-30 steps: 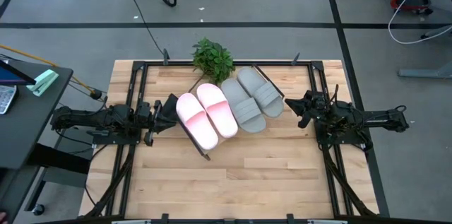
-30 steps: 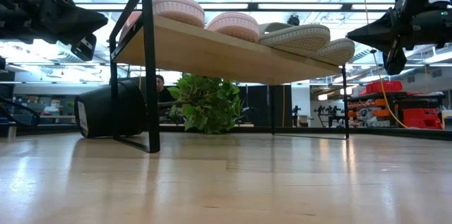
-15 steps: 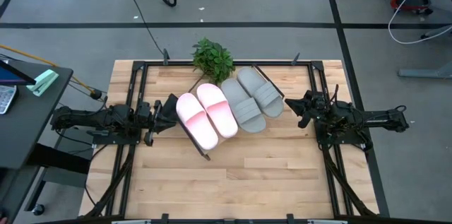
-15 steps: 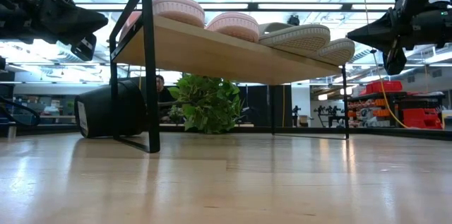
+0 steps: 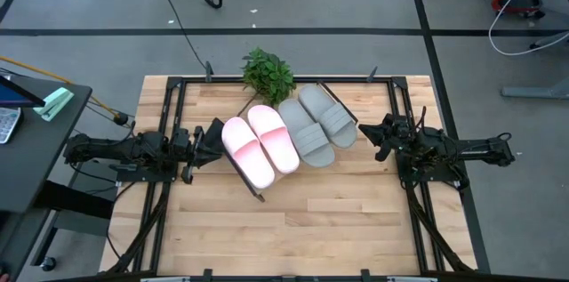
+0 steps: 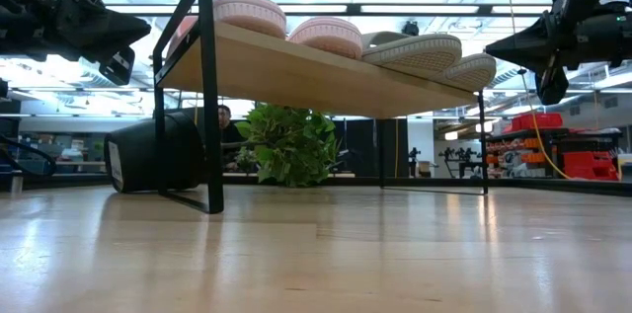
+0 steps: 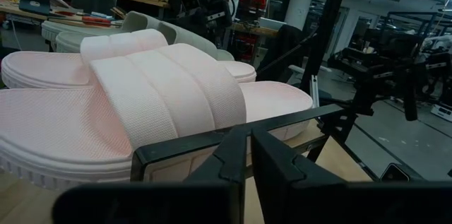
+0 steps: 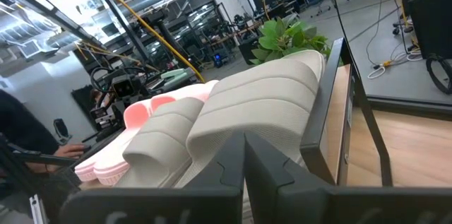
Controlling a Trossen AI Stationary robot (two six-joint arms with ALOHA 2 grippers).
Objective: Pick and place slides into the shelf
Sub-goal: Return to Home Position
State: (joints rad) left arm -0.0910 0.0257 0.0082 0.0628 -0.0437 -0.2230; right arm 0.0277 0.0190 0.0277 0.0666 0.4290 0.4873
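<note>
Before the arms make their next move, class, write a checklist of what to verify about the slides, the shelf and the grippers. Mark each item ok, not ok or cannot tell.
1. Both pink slides lie on the shelf: ok.
2. Both grey slides lie beside them on the shelf: ok.
3. Left gripper shut, empty and apart from the shelf's end: ok.
4. Right gripper shut, empty and apart from the other end: ok.
5. Plant pot upright: not ok, it appears to lie on its side beyond the shelf.
</note>
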